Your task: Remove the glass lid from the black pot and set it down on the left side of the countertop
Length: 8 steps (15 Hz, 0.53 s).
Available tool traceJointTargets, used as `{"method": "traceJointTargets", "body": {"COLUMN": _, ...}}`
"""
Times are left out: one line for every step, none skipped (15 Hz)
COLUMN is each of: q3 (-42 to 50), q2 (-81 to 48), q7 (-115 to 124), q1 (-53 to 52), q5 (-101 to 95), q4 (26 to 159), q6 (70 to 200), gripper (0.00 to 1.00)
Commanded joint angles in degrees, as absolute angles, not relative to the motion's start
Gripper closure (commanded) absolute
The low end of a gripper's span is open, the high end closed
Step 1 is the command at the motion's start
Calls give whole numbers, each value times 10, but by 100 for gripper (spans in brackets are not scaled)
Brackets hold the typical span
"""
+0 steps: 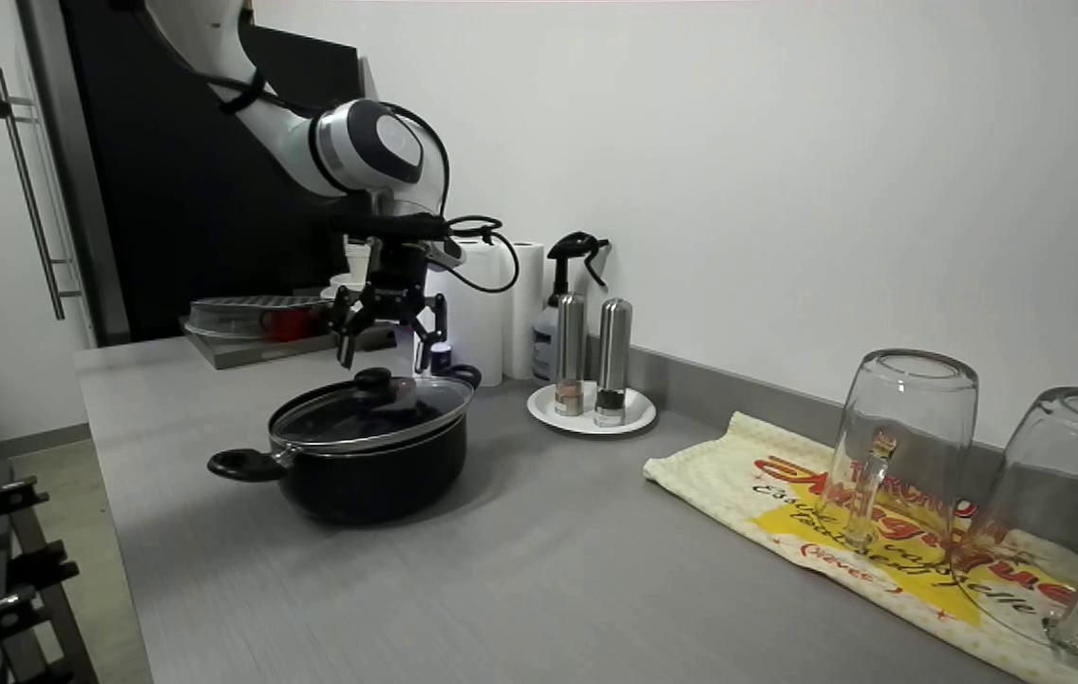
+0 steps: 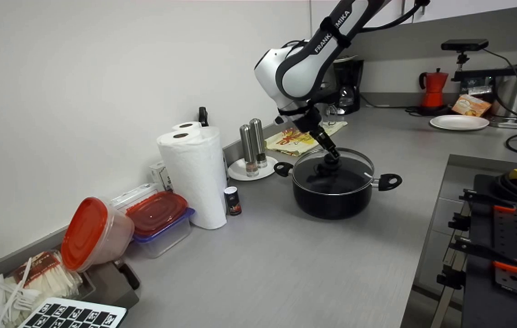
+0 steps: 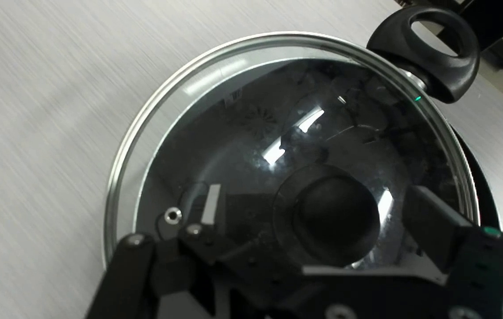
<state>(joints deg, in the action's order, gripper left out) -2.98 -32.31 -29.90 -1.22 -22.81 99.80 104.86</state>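
Since the left side of the countertop point(image 2: 294, 259) is the goal, I plan a low, level carry there, with a gentle release. The black pot point(image 1: 372, 484) should stay put, so I want to lift straight up, with no dragging. On its mouth rests the glass lid point(image 3: 251, 133), perhaps a little off centre, because a dark sliver of pot shows past 1 side of it in the wrist view. My gripper point(image 1: 385, 365) is spread wide over it, holding nothing; I judge the step in hand to be taking the knob point(image 3: 339, 217), which there sits between the 2 fingers point(image 3: 428, 221) but nearer 1 of them. Centring first, then lowering below the knob's swell before squeezing, looks safest. For feel: the countertop is smooth grey with a fine brushed grain; the pot is matte, wide and low; the lid is clear, slightly domed glass with a shiny rim point(image 3: 295, 34), probably slick and breakable; the knob is black and rounded, so a shallow pinch could slip.
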Motion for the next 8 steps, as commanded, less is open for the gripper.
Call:
{"method": "traceJointTargets", "body": {"q3": -29, "q2": -333, "q7": -284, "q1": -22, "q5": -246, "q4": 993, "q6": 1044, "gripper": 0}}
{"method": "traceJointTargets", "body": {"q3": -29, "q2": -335, "q7": -283, "q1": -23, "q5": -246, "q4": 993, "q6": 1044, "gripper": 0}}
{"method": "traceJointTargets", "body": {"q3": -29, "q2": -338, "q7": -284, "q1": -23, "q5": -245, "q4": 993, "q6": 1043, "gripper": 0}}
{"method": "traceJointTargets", "body": {"q3": -30, "q2": -340, "q7": -284, "q1": -24, "q5": -245, "q4": 993, "q6": 1042, "gripper": 0}}
{"method": "traceJointTargets", "body": {"q3": -30, "q2": -341, "q7": -284, "q1": -24, "q5": -245, "q4": 993, "q6": 1042, "gripper": 0}}
{"method": "traceJointTargets", "body": {"q3": -30, "q2": -343, "q7": -284, "q1": -24, "q5": -244, "q4": 993, "q6": 1042, "gripper": 0}}
{"method": "traceJointTargets", "body": {"q3": -30, "q2": -344, "q7": -287, "q1": -24, "q5": -245, "q4": 993, "q6": 1041, "gripper": 0}}
{"method": "traceJointTargets", "body": {"q3": -31, "q2": -345, "q7": -288, "q1": -24, "q5": -245, "q4": 993, "q6": 1041, "gripper": 9}}
